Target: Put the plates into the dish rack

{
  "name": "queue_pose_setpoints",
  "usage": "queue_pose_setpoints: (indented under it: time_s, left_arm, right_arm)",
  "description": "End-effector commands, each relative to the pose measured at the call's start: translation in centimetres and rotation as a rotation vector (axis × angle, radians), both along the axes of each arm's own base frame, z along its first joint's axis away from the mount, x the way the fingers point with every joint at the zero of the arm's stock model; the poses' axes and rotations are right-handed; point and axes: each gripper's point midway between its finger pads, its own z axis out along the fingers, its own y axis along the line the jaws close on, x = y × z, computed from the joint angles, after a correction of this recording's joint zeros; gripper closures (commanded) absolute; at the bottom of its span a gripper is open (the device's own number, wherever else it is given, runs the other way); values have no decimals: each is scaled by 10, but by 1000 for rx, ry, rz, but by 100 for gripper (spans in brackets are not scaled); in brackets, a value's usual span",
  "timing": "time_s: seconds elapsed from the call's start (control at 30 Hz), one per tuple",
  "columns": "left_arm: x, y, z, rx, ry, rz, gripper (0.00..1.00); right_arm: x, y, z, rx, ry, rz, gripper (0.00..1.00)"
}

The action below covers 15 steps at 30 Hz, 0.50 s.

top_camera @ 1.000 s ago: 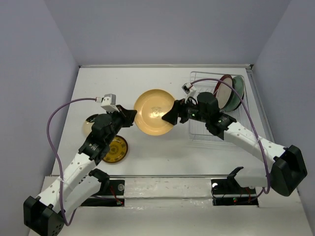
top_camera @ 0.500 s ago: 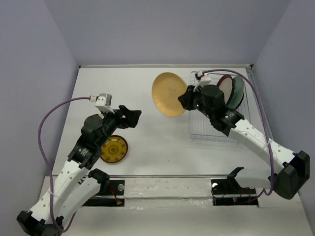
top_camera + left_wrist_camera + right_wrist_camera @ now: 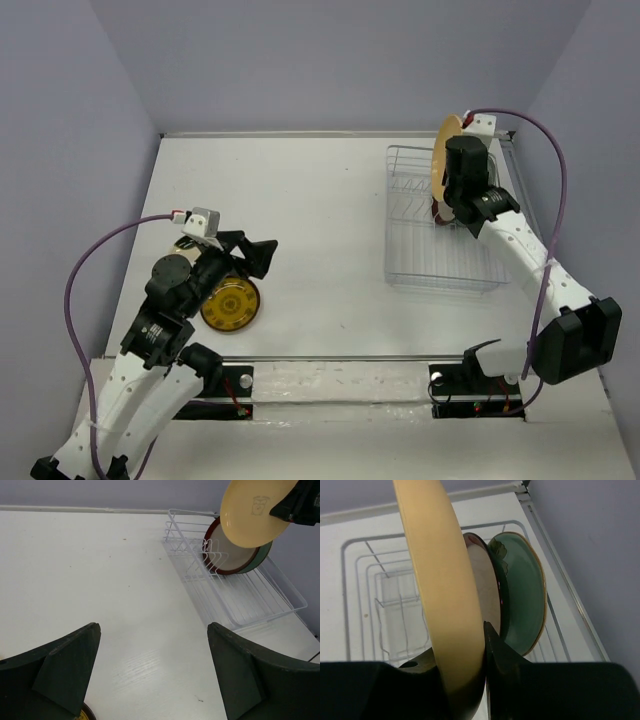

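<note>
Right claw (image 3: 464,667) clamped on the lower rim of the peach-orange plate (image 3: 441,152), holding it upright and edge-on in the air over the far end of the dish rack (image 3: 420,272). Two plates stand in the rack's far slots: beige red-rimmed plate (image 3: 482,592), and pale teal plate (image 3: 522,595) just behind it, leaning together. Left claw (image 3: 152,630) wide open, empty, over the surface (image 3: 320,200), well apart from the rack. Amber-yellow plate (image 3: 228,303) lies flat just beside it. Small black-and-cream plate (image 3: 181,244) probably under the left arm, mostly hidden.
</note>
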Motion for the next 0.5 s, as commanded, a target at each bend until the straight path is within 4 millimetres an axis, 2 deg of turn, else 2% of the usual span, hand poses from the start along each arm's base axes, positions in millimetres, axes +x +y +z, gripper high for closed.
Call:
queue_pose_setpoints:
  time_s: [0.0,0.2,0.37,0.47]
  left_arm:
    - [-10,-8,8,3,-54,-79,1]
    - [-17,-10,13,-7,-80,-107,1]
    - [-20,-11,14,-12,-86,-117,1]
    - [-20,-11,15,-11,-88,-118,1]
  right_arm:
    - [7,-20,-1,-58,30,-76,93]
    - [22,-21,-28,-104,113,-110,93]
    - [25,-20,-45,-110,159,-121,93]
    - [25,-22,-47,-115,166,-137,93]
